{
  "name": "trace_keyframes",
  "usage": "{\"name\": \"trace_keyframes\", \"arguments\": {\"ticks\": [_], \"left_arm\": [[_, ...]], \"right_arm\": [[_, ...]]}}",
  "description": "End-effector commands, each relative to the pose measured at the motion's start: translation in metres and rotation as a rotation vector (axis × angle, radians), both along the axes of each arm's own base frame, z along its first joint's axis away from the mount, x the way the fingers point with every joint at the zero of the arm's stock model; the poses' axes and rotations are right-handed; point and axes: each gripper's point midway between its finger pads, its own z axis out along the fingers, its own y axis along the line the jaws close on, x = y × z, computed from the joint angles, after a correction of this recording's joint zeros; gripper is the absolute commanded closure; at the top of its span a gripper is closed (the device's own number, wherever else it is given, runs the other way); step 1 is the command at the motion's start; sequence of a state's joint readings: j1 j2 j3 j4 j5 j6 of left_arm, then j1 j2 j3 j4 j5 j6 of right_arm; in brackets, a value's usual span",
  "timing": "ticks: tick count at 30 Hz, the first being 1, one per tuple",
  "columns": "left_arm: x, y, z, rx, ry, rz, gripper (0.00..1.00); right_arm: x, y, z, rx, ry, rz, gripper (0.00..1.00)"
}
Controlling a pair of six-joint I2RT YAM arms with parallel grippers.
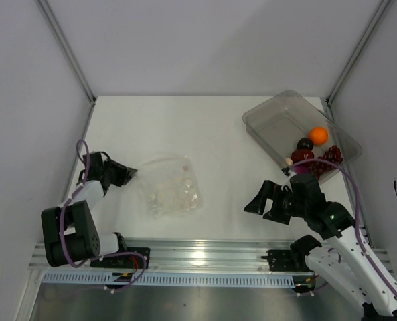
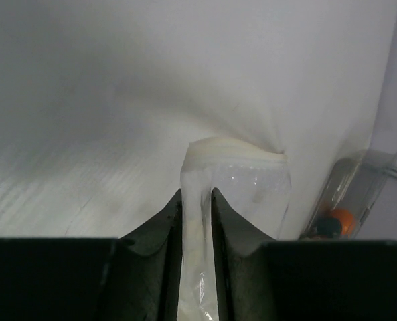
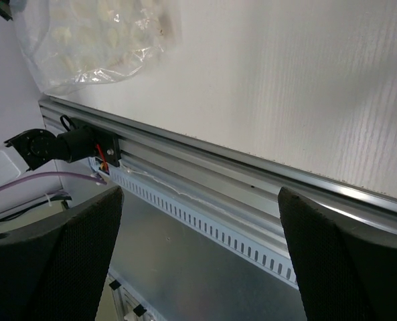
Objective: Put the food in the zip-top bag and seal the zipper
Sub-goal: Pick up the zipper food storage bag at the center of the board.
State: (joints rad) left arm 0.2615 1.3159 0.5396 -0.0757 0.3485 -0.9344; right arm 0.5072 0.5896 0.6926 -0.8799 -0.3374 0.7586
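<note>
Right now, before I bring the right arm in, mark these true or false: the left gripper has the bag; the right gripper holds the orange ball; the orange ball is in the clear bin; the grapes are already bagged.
1. The left gripper pinches a fold of the zip-top bag. True.
2. The right gripper holds the orange ball. False: it is open and empty, short of the bin.
3. The orange ball lies in the clear bin. True.
4. The grapes are inside the bag. False: they lie in the bin with the other fruit.
</note>
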Motion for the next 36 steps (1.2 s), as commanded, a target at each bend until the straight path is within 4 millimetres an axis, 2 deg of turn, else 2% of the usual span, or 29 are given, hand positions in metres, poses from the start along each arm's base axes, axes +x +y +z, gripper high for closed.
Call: {"name": "trace_keyframes", "arguments": {"ticks": [1, 4, 6, 8, 9, 10, 12, 13, 15, 16, 17, 18, 19, 20, 21, 23, 25, 26, 27, 29, 30, 33, 35, 36], "left_arm": [[0.012, -0.012, 0.037, 0.004, -0.193, -0.12, 0.77], [0.014, -0.03, 0.067, -0.023, -0.312, -0.243, 0.87], [0.009, -0.044, 0.09, -0.031, -0.403, -0.344, 0.87], [0.005, -0.057, 0.11, -0.029, -0.486, -0.434, 0.83], [0.002, -0.069, 0.13, 0.003, -0.579, -0.511, 0.8], [-0.007, -0.08, 0.141, -0.009, -0.628, -0.585, 0.78], [-0.019, -0.099, 0.158, 0.037, -0.703, -0.701, 0.79], [-0.028, -0.105, 0.17, 0.07, -0.747, -0.734, 0.81], [-0.039, -0.118, 0.182, 0.135, -0.808, -0.807, 0.85], [-0.045, -0.12, 0.19, 0.166, -0.834, -0.812, 0.91], [-0.049, -0.124, 0.196, 0.185, -0.861, -0.829, 0.94], [-0.053, -0.129, 0.201, 0.2, -0.89, -0.852, 0.99], [-0.056, -0.132, 0.204, 0.209, -0.907, -0.861, 0.99], [-0.059, -0.131, 0.209, 0.226, -0.93, -0.86, 0.99], [-0.066, -0.142, 0.211, 0.224, -0.954, -0.904, 1.0], [-0.067, -0.146, 0.218, 0.244, -0.98, -0.917, 0.99], [-0.074, -0.154, 0.218, 0.246, -0.983, -0.964, 0.99], [-0.078, -0.159, 0.221, 0.267, -1.006, -0.992, 0.99], [-0.082, -0.162, 0.224, 0.283, -1.026, -1.009, 0.99], [-0.09, -0.17, 0.226, 0.323, -1.054, -1.057, 0.99], [-0.093, -0.171, 0.232, 0.35, -1.079, -1.059, 0.99], [-0.106, -0.18, 0.242, 0.395, -1.136, -1.11, 1.0], [-0.114, -0.186, 0.247, 0.415, -1.17, -1.144, 0.99], [-0.118, -0.187, 0.249, 0.416, -1.177, -1.156, 1.0]], "right_arm": [[0.016, 0.003, 0.012, -0.007, -0.055, -0.014, 0.01], [0.026, 0.006, 0.011, -0.032, -0.054, -0.01, 0.0], [0.034, 0.009, 0.013, -0.043, -0.049, -0.007, 0.01], [0.041, 0.009, 0.014, -0.064, -0.051, -0.02, 0.01], [0.045, 0.008, 0.009, -0.094, -0.021, -0.039, 0.01], [0.052, 0.007, 0.017, -0.101, -0.033, -0.065, 0.01], [0.064, 0.003, 0.017, -0.143, -0.026, -0.108, 0.01], [0.07, 0.006, 0.026, -0.137, -0.045, -0.113, 0.0], [0.08, 0.008, 0.033, -0.135, -0.044, -0.154, 0.01], [0.085, 0.009, 0.031, -0.147, -0.023, -0.175, 0.01], [0.092, 0.011, 0.041, -0.135, -0.037, -0.197, 0.01], [0.096, 0.014, 0.044, -0.13, -0.036, -0.202, 0.01], [0.1, 0.02, 0.044, -0.126, -0.018, -0.196, 0.01], [0.104, 0.025, 0.055, -0.103, -0.031, -0.189, 0.01], [0.106, 0.032, 0.06, -0.082, -0.025, -0.17, 0.01], [0.113, 0.042, 0.062, -0.069, -0.002, -0.155, 0.01], [0.118, 0.053, 0.076, -0.033, -0.001, -0.135, 0.01], [0.122, 0.058, 0.074, -0.036, 0.019, -0.127, 0.01], [0.126, 0.063, 0.085, -0.015, 0.006, -0.123, 0.01], [0.13, 0.073, 0.089, 0.007, 0.026, -0.115, 0.01], [0.134, 0.076, 0.099, 0.023, 0.016, -0.116, 0.01], [0.139, 0.084, 0.098, 0.029, 0.062, -0.124, 0.01], [0.144, 0.089, 0.106, 0.042, 0.072, -0.119, 0.01], [0.147, 0.091, 0.097, 0.032, 0.115, -0.118, 0.01]]}}
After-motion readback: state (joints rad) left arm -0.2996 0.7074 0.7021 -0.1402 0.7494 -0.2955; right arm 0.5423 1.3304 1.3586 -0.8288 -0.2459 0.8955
